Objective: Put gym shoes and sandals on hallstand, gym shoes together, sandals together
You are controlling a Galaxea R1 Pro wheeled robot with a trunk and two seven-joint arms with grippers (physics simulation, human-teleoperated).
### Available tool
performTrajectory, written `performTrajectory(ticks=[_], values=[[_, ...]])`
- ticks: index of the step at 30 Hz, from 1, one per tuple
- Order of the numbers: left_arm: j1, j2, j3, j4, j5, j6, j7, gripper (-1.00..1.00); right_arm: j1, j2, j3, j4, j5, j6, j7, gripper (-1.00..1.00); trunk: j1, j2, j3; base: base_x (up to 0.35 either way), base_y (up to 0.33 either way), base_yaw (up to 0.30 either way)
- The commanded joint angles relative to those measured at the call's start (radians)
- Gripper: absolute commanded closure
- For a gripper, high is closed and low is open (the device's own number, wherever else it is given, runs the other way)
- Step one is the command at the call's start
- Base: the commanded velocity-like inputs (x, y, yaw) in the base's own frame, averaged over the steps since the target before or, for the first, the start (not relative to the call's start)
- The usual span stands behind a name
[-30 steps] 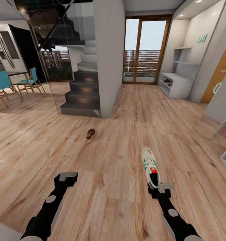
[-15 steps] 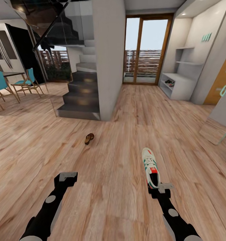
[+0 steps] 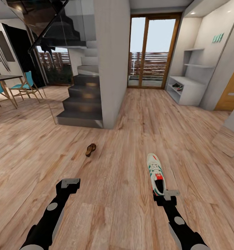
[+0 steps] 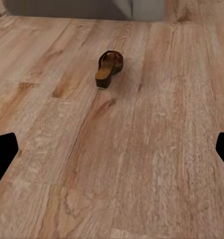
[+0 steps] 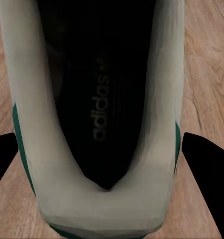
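Right gripper (image 3: 164, 195) clamped on the heel of a gym shoe (image 3: 155, 172). Left gripper (image 3: 70, 183) spread open, holding nothing, above corridor floor (image 3: 117, 215); one sandal (image 3: 90, 149) ahead.

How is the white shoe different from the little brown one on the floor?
The gym shoe is white with green stripes and a red patch; the sandal is dark reddish-brown with open straps and a tan sole. The gym shoe sits at the right gripper, whose fingers flank its heel, while the sandal lies alone on the floor, well ahead of the left gripper. Both sit over the same wood planks, off the hallstand.
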Motion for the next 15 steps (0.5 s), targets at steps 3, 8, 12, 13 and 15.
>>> performTrajectory(ticks=[3,8,12,13,15], values=[[-0.001,-0.002,0.006,0.000,-0.010,-0.004,-0.006,-1.00,-0.001,0.000,-0.003,0.001,0.011,-0.003,-0.004,1.00,0.000,0.000,-0.001,0.338,0.000,0.000],[-0.001,-0.001,0.006,0.000,-0.010,-0.004,-0.006,-1.00,-0.001,0.000,-0.003,0.001,0.011,-0.003,-0.004,1.00,0.000,0.000,-0.001,0.338,0.000,0.000],[0.000,-0.001,0.006,0.000,-0.010,-0.003,-0.007,-1.00,-0.001,0.000,-0.003,0.001,0.011,-0.003,-0.004,1.00,0.000,0.000,-0.001,0.338,0.000,0.000],[0.000,-0.001,0.006,0.000,-0.010,-0.003,-0.008,-1.00,-0.001,0.000,-0.003,0.001,0.011,-0.003,-0.004,1.00,0.000,0.000,-0.001,0.338,0.000,0.000],[0.000,0.000,0.006,0.000,-0.010,-0.003,-0.008,-1.00,-0.001,0.000,-0.003,0.001,0.011,-0.004,-0.004,1.00,0.000,0.000,-0.001,0.338,0.000,0.000]])
